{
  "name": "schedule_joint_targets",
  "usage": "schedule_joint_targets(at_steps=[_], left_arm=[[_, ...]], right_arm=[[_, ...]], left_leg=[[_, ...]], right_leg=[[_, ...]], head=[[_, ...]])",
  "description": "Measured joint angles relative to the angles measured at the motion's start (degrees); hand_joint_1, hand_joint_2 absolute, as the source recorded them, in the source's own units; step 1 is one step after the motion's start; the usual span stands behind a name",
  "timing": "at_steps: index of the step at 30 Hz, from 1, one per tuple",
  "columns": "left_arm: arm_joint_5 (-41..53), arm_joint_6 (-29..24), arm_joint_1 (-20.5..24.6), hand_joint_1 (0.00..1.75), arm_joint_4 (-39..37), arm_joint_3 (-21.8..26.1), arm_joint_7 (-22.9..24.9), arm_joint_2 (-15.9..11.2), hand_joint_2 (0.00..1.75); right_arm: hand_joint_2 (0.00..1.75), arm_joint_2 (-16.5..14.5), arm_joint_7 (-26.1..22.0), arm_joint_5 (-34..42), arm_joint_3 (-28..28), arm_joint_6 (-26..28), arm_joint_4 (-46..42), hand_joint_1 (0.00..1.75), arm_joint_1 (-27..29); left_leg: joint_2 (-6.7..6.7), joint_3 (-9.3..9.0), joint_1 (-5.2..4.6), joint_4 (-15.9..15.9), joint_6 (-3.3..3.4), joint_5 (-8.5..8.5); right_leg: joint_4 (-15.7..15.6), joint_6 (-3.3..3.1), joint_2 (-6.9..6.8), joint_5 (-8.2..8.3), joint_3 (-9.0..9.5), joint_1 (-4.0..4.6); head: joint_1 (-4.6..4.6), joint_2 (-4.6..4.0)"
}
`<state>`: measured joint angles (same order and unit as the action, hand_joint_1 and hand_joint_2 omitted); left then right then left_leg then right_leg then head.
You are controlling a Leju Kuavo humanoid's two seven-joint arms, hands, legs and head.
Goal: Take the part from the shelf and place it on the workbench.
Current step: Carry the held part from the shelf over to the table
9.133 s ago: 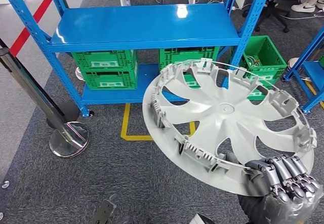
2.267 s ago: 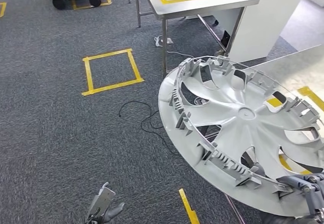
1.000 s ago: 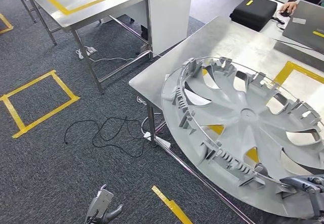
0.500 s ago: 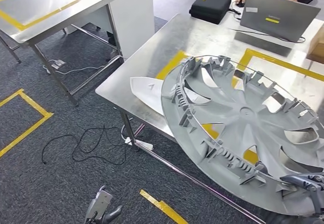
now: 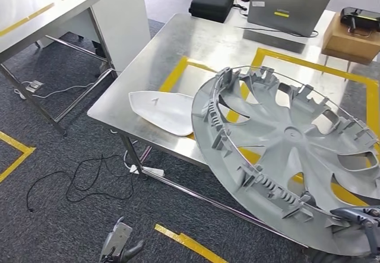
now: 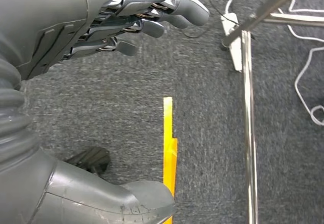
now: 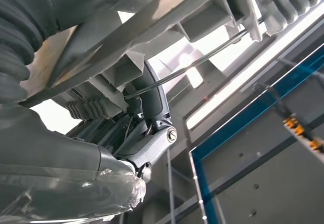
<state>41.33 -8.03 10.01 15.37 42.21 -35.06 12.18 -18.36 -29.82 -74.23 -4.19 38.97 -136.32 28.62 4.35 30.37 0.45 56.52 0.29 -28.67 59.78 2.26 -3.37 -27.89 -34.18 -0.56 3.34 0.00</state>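
Workbenches number two: one steel workbench (image 5: 211,43) at centre, marked with a yellow tape rectangle (image 5: 313,64), and a second bench (image 5: 49,5) at the upper left, cut off by the frame edge. One grey wheel cover (image 5: 287,150), the part, dominates the head view; it is held tilted in the air, ribbed inner face up, overlapping the near edge of the steel workbench, and its lower right rim runs out of frame. The right hand (image 5: 360,221) grips that rim at the lower right corner; only a few dark fingers show there, the rest being cut off. In the right wrist view the fingers (image 7: 153,145) curl around the rim and its wire ring (image 7: 191,64), while the ceiling and its lights show beyond the cover. One smaller white panel (image 5: 163,111) lies flat on the workbench near its front edge, just beside the wheel cover and partly hidden behind it. One laptop (image 5: 287,8), one black case (image 5: 215,2) and one cardboard box (image 5: 351,37) stand at the far side. The left hand (image 6: 126,19) hangs over grey carpet, fingers extended and apart, holding nothing. One black cable (image 5: 85,180) lies looped on the floor; two yellow tape strips (image 5: 188,242) show there, both cut off.
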Motion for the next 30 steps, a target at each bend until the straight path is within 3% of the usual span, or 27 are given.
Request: schedule_joint_targets(at_steps=[2, 4, 6, 8, 10, 11, 12, 13, 15, 17, 19, 21, 24, 25, 26, 27, 30], left_arm=[[-0.01, 0.0, 0.02, 0.0, 0.0, 0.02, -0.01, -0.04, 1.75], [-0.02, -0.01, 0.13, 0.0, 0.0, 0.02, -0.02, -0.03, 1.75], [0.0, -0.01, 0.29, 0.0, 0.0, 0.02, -0.02, 0.02, 1.75], [0.0, 0.0, 0.2, 0.0, 0.0, 0.02, -0.02, 0.03, 1.75], [0.0, -0.01, -0.06, 0.0, 0.0, 0.04, -0.02, -0.01, 1.75], [-0.01, -0.01, -0.12, 0.0, 0.0, 0.05, -0.02, -0.04, 1.75], [-0.01, -0.01, -0.12, 0.0, 0.0, 0.05, -0.02, -0.08, 1.75], [-0.02, -0.01, -0.09, 0.0, 0.0, 0.06, -0.02, -0.12, 1.75], [-0.02, -0.01, -0.04, 0.0, 0.0, 0.06, -0.02, -0.25, 1.75], [0.0, -0.01, -0.05, 0.0, 0.0, 0.06, -0.02, -0.32, 1.75], [0.0, -0.01, -0.02, 0.0, 0.0, 0.07, -0.02, -0.25, 1.75], [-0.03, -0.02, 0.17, 0.0, 0.0, 0.09, -0.02, -0.17, 1.75], [-0.03, -0.01, 0.07, 0.0, 0.0, 0.11, -0.02, -0.09, 1.75], [-0.02, -0.01, -0.05, 0.0, 0.0, 0.12, -0.02, -0.11, 1.75], [-0.02, -0.01, -0.11, 0.0, 0.0, 0.13, -0.02, -0.13, 1.75], [-0.02, 0.0, -0.1, 0.0, 0.0, 0.14, -0.02, -0.13, 1.75], [-0.02, 0.01, 0.05, 0.0, 0.0, 0.15, -0.02, -0.05, 1.75]], right_arm=[[1.75, 0.0, 0.0, 0.0, -0.01, 0.0, 0.0, 1.75, -0.05], [1.75, -0.02, 0.01, 0.0, -0.01, 0.0, 0.0, 1.75, 0.01], [1.75, -0.07, -0.01, 0.0, -0.05, 0.0, 0.0, 1.75, 0.03], [1.75, -0.09, -0.02, 0.01, -0.1, 0.0, 0.0, 1.75, -0.01], [1.75, -0.09, -0.02, 0.02, -0.11, 0.0, 0.0, 1.75, -0.01], [1.75, -0.09, -0.02, 0.02, -0.11, 0.0, 0.0, 1.75, 0.0], [1.75, -0.09, -0.03, 0.03, -0.11, 0.0, 0.0, 1.75, 0.0], [1.75, -0.09, -0.03, 0.03, -0.11, 0.0, 0.0, 1.75, 0.0], [1.75, -0.09, -0.03, 0.03, -0.12, 0.0, 0.0, 1.75, -0.02], [1.75, -0.09, -0.03, 0.03, -0.11, 0.0, 0.0, 1.75, -0.03], [1.75, -0.09, -0.02, 0.03, -0.09, 0.0, 0.0, 1.75, 0.06], [1.75, -0.09, -0.02, 0.03, -0.06, 0.0, -0.01, 1.75, 0.12], [1.75, -0.09, -0.05, 0.02, -0.01, 0.0, 0.0, 1.75, -0.07], [1.75, -0.09, -0.03, 0.02, 0.03, 0.0, 0.01, 1.75, -0.09], [1.75, -0.09, 0.0, 0.02, 0.08, 0.0, 0.01, 1.75, -0.07], [1.75, -0.09, 0.02, 0.02, 0.13, 0.0, 0.02, 1.75, -0.06], [1.75, -0.09, -0.01, 0.0, 0.17, 0.0, 0.02, 1.75, -0.09]], left_leg=[[1.02, -0.2, -0.34, 0.13, -0.51, -0.25], [1.7, -0.46, -0.22, 0.22, -1.01, -0.59], [-0.17, 0.23, 0.04, 2.53, -1.56, -2.53], [-2.93, 3.41, 0.17, 9.49, -1.81, -6.27], [-3.82, 7.03, 0.15, 16.33, -1.74, -8.42], [-3.96, 7.7, 0.13, 17.08, -1.58, -7.75], [-4.15, 7.33, 0.11, 15.6, -1.32, -5.99], [-4.62, 6.07, 0.1, 12.32, -0.98, -3.55], [-7.23, 3.15, 0.19, 5.04, -0.12, 0.17], [-9.04, 1.89, 0.15, 1.63, 0.22, 0.85], [-8.24, 1.75, 0.14, 0.97, 0.33, 0.79], [-7.04, 1.55, 0.37, 0.34, 0.79, 1.13], [-4.84, 1.41, 0.38, 0.03, 1.17, 1.18], [-4.04, 1.41, 0.33, 0.05, 1.18, 1.13], [-3.29, 1.38, 0.29, 0.07, 1.14, 1.06], [-2.65, 1.32, 0.27, 0.08, 1.07, 0.98], [-1.25, 0.87, 0.08, 0.15, 0.55, 0.61]], right_leg=[[-2.15, -0.65, -0.62, -0.02, 1.18, 0.35], [-2.22, -1.44, 0.67, 0.1, 1.05, 0.29], [-2.42, -2.21, 1.89, 0.28, 1.18, 0.09], [-2.47, -2.7, 3.14, 0.38, 1.25, 0.0], [-2.45, -2.84, 4.64, 0.38, 1.26, 0.11], [-2.43, -2.85, 5.43, 0.38, 1.32, 0.19], [-2.43, -2.85, 6.22, 0.38, 1.43, 0.27], [-2.43, -2.85, 6.98, 0.37, 1.55, 0.33], [-2.3, -2.71, 8.31, 0.34, 1.5, 0.39], [-2.14, -2.13, 9.47, 0.46, 0.92, 0.18], [-2.22, -1.32, 10.48, 0.69, 0.35, -0.1], [-0.77, -0.72, 8.89, -0.33, -0.65, -0.05], [8.93, 0.0, 4.5, -5.3, -5.4, -0.12], [11.93, 0.23, 3.96, -6.36, -6.86, -0.18], [13.08, 0.38, 3.69, -6.35, -7.39, -0.2], [12.09, 0.43, 3.48, -5.33, -6.79, -0.2], [1.16, -0.06, 1.91, -0.71, -0.48, 0.06]], head=[[-0.14, 0.0], [-0.22, 0.0], [-0.47, 0.0], [-0.82, 0.0], [-0.92, 0.0], [-0.93, 0.0], [-0.94, 0.0], [-0.95, 0.0], [-0.91, 0.0], [-0.91, 0.0], [-1.03, 0.0], [-0.75, 0.0], [-0.03, 0.0], [-0.03, 0.0], [-0.03, 0.0], [-0.02, 0.0], [-0.02, 0.0]])
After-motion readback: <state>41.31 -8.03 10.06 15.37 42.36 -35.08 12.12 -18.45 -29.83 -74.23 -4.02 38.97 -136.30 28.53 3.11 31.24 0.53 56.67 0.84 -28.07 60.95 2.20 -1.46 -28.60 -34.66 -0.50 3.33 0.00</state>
